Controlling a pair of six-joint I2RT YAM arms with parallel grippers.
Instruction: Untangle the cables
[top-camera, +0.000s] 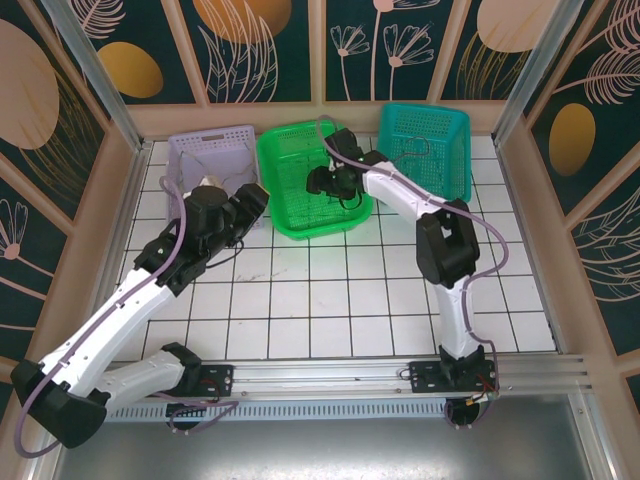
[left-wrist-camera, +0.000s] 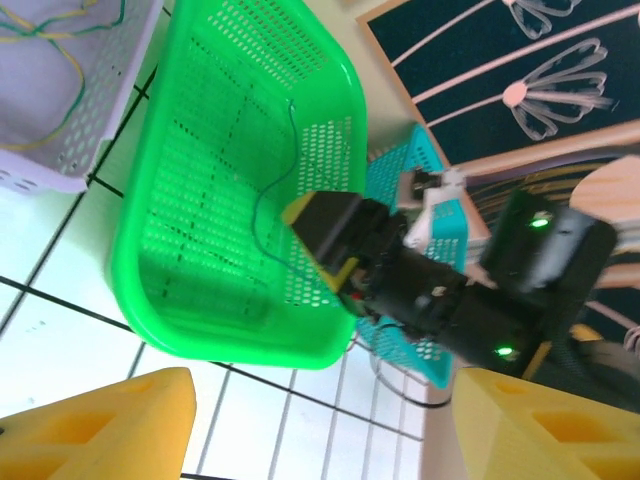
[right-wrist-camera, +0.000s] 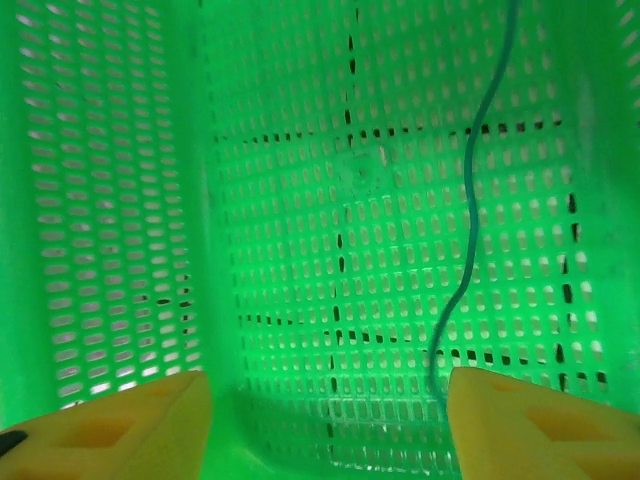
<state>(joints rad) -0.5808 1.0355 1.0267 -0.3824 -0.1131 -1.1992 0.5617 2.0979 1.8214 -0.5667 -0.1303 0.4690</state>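
Observation:
A thin green cable (left-wrist-camera: 262, 200) lies loose inside the green basket (left-wrist-camera: 150, 300), running along its floor and up the wall. In the right wrist view the same cable (right-wrist-camera: 468, 200) passes just beside the right finger. My right gripper (top-camera: 318, 182) hangs inside that basket (top-camera: 290, 225), open (right-wrist-camera: 325, 380) with nothing between its yellow fingers. Yellow and green cables (left-wrist-camera: 60, 60) lie tangled in the lavender basket (left-wrist-camera: 40, 180). My left gripper (top-camera: 252, 205) hovers over the tiles between the two baskets, open (left-wrist-camera: 325, 385) and holding nothing.
A teal basket (top-camera: 425, 110) stands right of the green one, with a thin dark wire (top-camera: 425, 150) in it. Wooden walls and metal posts enclose the white tiled table (top-camera: 330, 300). The right arm (left-wrist-camera: 470, 300) reaches over the green basket's rim.

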